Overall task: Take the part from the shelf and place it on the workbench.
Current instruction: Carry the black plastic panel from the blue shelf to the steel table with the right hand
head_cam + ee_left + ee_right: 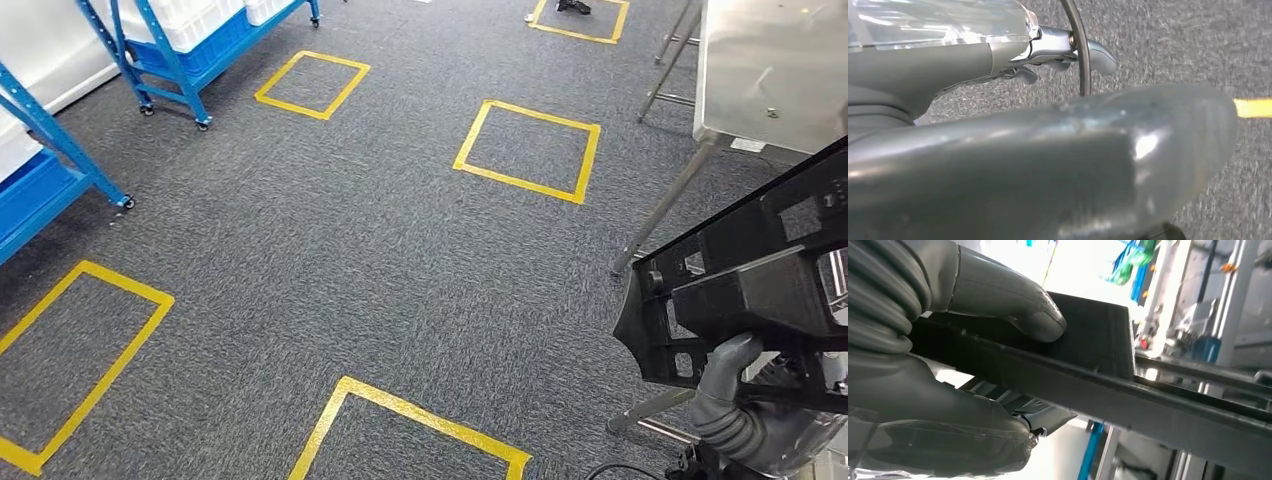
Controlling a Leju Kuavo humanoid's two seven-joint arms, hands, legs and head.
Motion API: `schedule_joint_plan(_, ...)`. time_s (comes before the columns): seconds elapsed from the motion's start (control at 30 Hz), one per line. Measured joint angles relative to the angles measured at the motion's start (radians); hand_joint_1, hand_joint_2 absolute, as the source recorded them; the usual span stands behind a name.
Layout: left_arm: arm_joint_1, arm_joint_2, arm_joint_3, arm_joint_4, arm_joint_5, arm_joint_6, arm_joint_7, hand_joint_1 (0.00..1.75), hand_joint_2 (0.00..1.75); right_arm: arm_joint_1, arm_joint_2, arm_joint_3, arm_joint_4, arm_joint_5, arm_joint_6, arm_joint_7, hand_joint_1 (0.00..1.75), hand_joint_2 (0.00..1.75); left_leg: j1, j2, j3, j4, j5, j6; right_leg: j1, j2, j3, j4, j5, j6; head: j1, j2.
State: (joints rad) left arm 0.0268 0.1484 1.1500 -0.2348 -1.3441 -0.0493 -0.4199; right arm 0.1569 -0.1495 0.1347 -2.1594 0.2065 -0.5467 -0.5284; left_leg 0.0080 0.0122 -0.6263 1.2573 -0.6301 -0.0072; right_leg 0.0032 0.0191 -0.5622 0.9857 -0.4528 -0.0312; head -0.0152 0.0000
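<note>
Left of the right hand (pixel 735 395), which grips the black part (pixel 745 290), lies open carpet (pixel 350 250). A metal workbench (pixel 770 70) stands just beyond it. The left hand (pixel 998 165) is open and empty.

Cut off by the head view's right edge: black part (pixel 745 300), steel surface (pixel 770 70). Right robot hand (pixel 735 405) mostly hidden beneath the part. Left robot hand (pixel 1038 170) blurred, too close.
</note>
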Motion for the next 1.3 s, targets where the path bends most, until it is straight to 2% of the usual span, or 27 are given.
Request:
schedule_joint_plan(0.03, 0.002, 0.0, 0.0, 0.0, -0.001, -0.002, 0.0, 0.0, 0.0, 0.001, 0.0, 0.0, 0.002, 0.0, -0.001, 0.0, 1.75, 1.75, 0.002, -0.003, -0.013, 0.021, 0.003, -0.003, -0.001, 0.014, -0.001, 0.003, -0.001, 0.001, 0.0, 0.0)
schedule_joint_plan(0.07, 0.002, 0.0, 0.0, 0.0, -0.002, -0.003, 0.0, 0.0, 0.0, 0.001, 0.0, 0.0, 0.004, 0.0, -0.003, 0.0, 1.75, 1.75, 0.005, -0.004, -0.01, 0.008, 0.025, -0.006, -0.002, 0.028, -0.002, 0.008, -0.002, 0.003, 0.0, 0.0)
schedule_joint_plan(0.1, 0.002, 0.0, 0.0, 0.0, -0.003, -0.003, 0.0, 0.0, 0.0, 0.001, 0.0, 0.0, 0.005, 0.001, -0.003, 0.001, 1.75, 1.75, 0.009, -0.009, 0.01, -0.039, 0.06, -0.009, -0.004, 0.041, -0.003, 0.014, -0.005, 0.007, 0.0, 0.0)
schedule_joint_plan(0.17, 0.001, 0.0, 0.0, 0.0, -0.004, -0.004, 0.0, 0.0, 0.0, 0.001, 0.0, 0.0, 0.006, 0.002, -0.005, 0.001, 1.75, 1.75, 0.017, -0.051, 0.06, -0.153, 0.113, -0.014, -0.007, 0.066, -0.011, 0.033, -0.013, 0.018, 0.0, 0.0)
schedule_joint_plan(0.23, 0.001, 0.0, 0.0, 0.0, -0.004, -0.004, 0.0, 0.0, 0.0, 0.0, 0.0, 0.0, 0.006, 0.003, -0.007, 0.001, 1.75, 1.75, 0.019, -0.093, 0.083, -0.207, 0.121, -0.015, -0.007, 0.079, -0.019, 0.048, -0.019, 0.026, 0.0, 0.0)
schedule_joint_plan(0.3, 0.001, 0.0, 0.0, 0.0, -0.004, -0.004, -0.001, 0.0, 0.0, 0.0, 0.0, 0.0, 0.006, 0.003, -0.008, 0.001, 1.75, 1.75, 0.018, -0.097, 0.083, -0.213, 0.118, -0.014, -0.006, 0.083, -0.023, 0.053, -0.02, 0.028, -0.001, 0.0)
schedule_joint_plan(0.37, 0.0, 0.0, 0.001, 0.0, -0.006, -0.004, -0.001, 0.0, 0.0, 0.006, 0.0, 0.0, 0.006, 0.006, -0.011, -0.001, 1.75, 1.75, 0.016, -0.076, 0.082, -0.212, 0.121, 0.002, -0.011, 0.09, -0.031, 0.055, -0.018, 0.037, 0.0, 0.0)
schedule_joint_plan(0.4, -0.001, 0.001, 0.001, 0.0, -0.007, -0.004, -0.001, 0.0, 0.0, 0.01, -0.001, 0.0, 0.006, 0.008, -0.012, -0.001, 1.75, 1.75, 0.014, -0.058, 0.082, -0.213, 0.125, 0.013, -0.012, 0.073, -0.045, 0.073, -0.027, 0.043, 0.003, 0.0)
schedule_joint_plan(0.47, 0.0, 0.002, 0.001, 0.0, -0.012, -0.003, 0.001, 0.0, 0.0, 0.017, -0.002, 0.0, 0.006, 0.013, -0.015, -0.002, 1.75, 1.75, 0.009, -0.018, 0.083, -0.218, 0.131, 0.033, -0.012, 0.022, -0.094, 0.163, -0.073, 0.055, 0.01, 0.0)
schedule_joint_plan(0.5, 0.003, 0.003, 0.001, 0.0, -0.016, -0.001, 0.003, 0.0, 0.0, 0.019, -0.003, 0.0, 0.006, 0.016, -0.015, -0.002, 1.75, 1.75, 0.006, -0.004, 0.082, -0.219, 0.13, 0.036, -0.011, -0.002, -0.128, 0.23, -0.105, 0.057, 0.013, 0.0)
schedule_joint_plan(0.53, 0.005, 0.003, 0.001, 0.0, -0.02, 0.001, 0.006, 0.0, 0.0, 0.022, -0.003, 0.0, 0.007, 0.018, -0.015, -0.003, 1.75, 1.75, 0.003, 0.01, 0.082, -0.219, 0.129, 0.038, -0.011, -0.009, -0.157, 0.286, -0.124, 0.058, 0.013, 0.0)
schedule_joint_plan(0.57, 0.006, 0.003, 0.001, 0.0, -0.025, 0.004, 0.01, 0.0, 0.0, 0.024, -0.003, 0.0, 0.008, 0.02, -0.016, -0.003, 1.75, 1.75, 0.0, 0.024, 0.083, -0.219, 0.127, 0.04, -0.012, -0.012, -0.173, 0.316, -0.127, 0.057, 0.013, 0.0)
schedule_joint_plan(0.6, 0.006, 0.003, 0.001, 0.0, -0.029, 0.006, 0.013, 0.0, 0.0, 0.026, -0.003, 0.0, 0.009, 0.022, -0.016, -0.003, 1.75, 1.75, -0.003, 0.037, 0.084, -0.219, 0.125, 0.041, -0.011, -0.015, -0.171, 0.311, -0.113, 0.054, 0.013, 0.0)
schedule_joint_plan(0.63, 0.004, 0.003, 0.001, 0.0, -0.033, 0.009, 0.016, 0.0, 0.0, 0.027, -0.003, 0.0, 0.01, 0.023, -0.017, -0.004, 1.75, 1.75, -0.005, 0.049, 0.086, -0.219, 0.123, 0.041, -0.008, -0.021, -0.149, 0.268, -0.084, 0.048, 0.013, 0.0)
schedule_joint_plan(0.7, 0.002, 0.002, 0.001, 0.0, -0.041, 0.014, 0.024, 0.0, 0.0, 0.027, -0.003, 0.0, 0.011, 0.026, -0.02, -0.004, 1.75, 1.75, -0.009, 0.07, 0.093, -0.219, 0.118, 0.039, 0.006, -0.067, -0.076, 0.135, -0.03, 0.03, 0.013, 0.0)
schedule_joint_plan(0.77, 0.002, 0.002, 0.001, 0.0, -0.048, 0.018, 0.032, 0.0, 0.0, 0.028, -0.003, 0.0, 0.011, 0.031, -0.024, -0.006, 1.75, 1.75, -0.01, 0.09, 0.1, -0.221, 0.113, 0.032, 0.023, -0.102, -0.037, 0.057, -0.013, 0.014, 0.013, 0.0)
schedule_joint_plan(0.8, 0.001, 0.001, 0.001, 0.0, -0.052, 0.019, 0.036, 0.0, 0.0, 0.028, -0.003, -0.001, 0.011, 0.033, -0.027, -0.006, 1.75, 1.75, -0.01, 0.101, 0.103, -0.224, 0.112, 0.028, 0.028, -0.101, -0.036, 0.049, -0.016, 0.009, 0.013, 0.0)
schedule_joint_plan(0.87, -0.002, 0.0, 0.001, 0.0, -0.059, 0.022, 0.039, 0.0, 0.0, 0.032, -0.003, -0.001, 0.011, 0.038, -0.031, -0.008, 1.75, 1.75, -0.009, 0.115, 0.113, -0.228, 0.107, 0.02, 0.025, -0.073, -0.028, 0.032, -0.008, 0.002, 0.014, 0.0)
schedule_joint_plan(0.93, -0.003, -0.001, 0.001, 0.0, -0.061, 0.025, 0.04, 0.0, 0.0, 0.033, -0.003, -0.001, 0.011, 0.041, -0.033, -0.01, 1.75, 1.75, -0.008, 0.073, 0.104, -0.191, 0.08, 0.012, 0.016, -0.049, -0.01, 0.006, 0.004, -0.005, 0.012, 0.0)
schedule_joint_plan(1.0, 0.001, 0.0, 0.001, 0.0, -0.063, 0.028, 0.04, 0.0, 0.0, 0.034, -0.003, 0.0, 0.011, 0.042, -0.035, -0.011, 1.75, 1.75, -0.004, 0.013, 0.05, -0.079, 0.024, 0.005, 0.012, -0.025, -0.001, -0.005, 0.009, -0.01, 0.009, 0.0)
schedule_joint_plan(1.07, 0.005, 0.0, 0.001, 0.0, -0.067, 0.03, 0.041, 0.0, 0.0, 0.036, -0.003, 0.0, 0.012, 0.042, -0.035, -0.011, 1.75, 1.75, 0.001, -0.004, -0.007, 0.023, -0.006, -0.002, 0.011, 0.004, -0.002, -0.002, 0.008, -0.011, 0.007, 0.0)
schedule_joint_plan(1.1, 0.005, 0.0, 0.001, 0.001, -0.069, 0.03, 0.041, 0.0, 0.0, 0.038, -0.003, 0.0, 0.013, 0.042, -0.035, -0.011, 1.75, 1.75, 0.004, -0.006, -0.016, 0.029, 0.007, -0.006, 0.01, 0.019, -0.002, 0.001, 0.006, -0.009, 0.007, 0.0)
schedule_joint_plan(1.13, 0.005, 0.0, 0.001, 0.001, -0.07, 0.03, 0.041, 0.0, 0.0, 0.039, -0.003, 0.0, 0.013, 0.042, -0.035, -0.01, 1.75, 1.75, 0.008, -0.008, -0.007, -0.001, 0.037, -0.01, 0.007, 0.034, -0.002, 0.007, 0.004, -0.006, 0.007, 0.0)
schedule_joint_plan(1.17, 0.005, 0.0, 0.001, 0.001, -0.07, 0.03, 0.041, 0.0, 0.0, 0.039, -0.003, 0.0, 0.014, 0.042, -0.035, -0.01, 1.75, 1.75, 0.013, -0.018, 0.017, -0.062, 0.079, -0.014, 0.004, 0.048, -0.003, 0.015, -0.001, -0.001, 0.006, 0.0)
schedule_joint_plan(1.2, 0.004, -0.001, 0.001, 0.001, -0.071, 0.029, 0.041, 0.0, 0.0, 0.04, -0.003, 0.0, 0.014, 0.043, -0.034, -0.01, 1.75, 1.75, 0.018, -0.043, 0.042, -0.122, 0.107, -0.018, 0.002, 0.061, -0.006, 0.026, -0.007, 0.005, 0.006, 0.0)
schedule_joint_plan(1.23, 0.004, -0.001, 0.001, 0.001, -0.071, 0.029, 0.04, 0.0, 0.0, 0.039, -0.003, 0.0, 0.014, 0.043, -0.034, -0.009, 1.75, 1.75, 0.02, -0.067, 0.062, -0.17, 0.125, -0.017, 0.0, 0.074, -0.011, 0.038, -0.012, 0.012, 0.005, 0.0)
schedule_joint_plan(1.3, 0.004, -0.001, 0.001, 0.001, -0.073, 0.027, 0.04, 0.0, 0.0, 0.041, -0.003, 0.0, 0.015, 0.045, -0.034, -0.006, 1.75, 1.75, 0.019, -0.093, 0.074, -0.202, 0.124, -0.007, -0.004, 0.098, -0.026, 0.053, -0.015, 0.026, 0.005, 0.0)
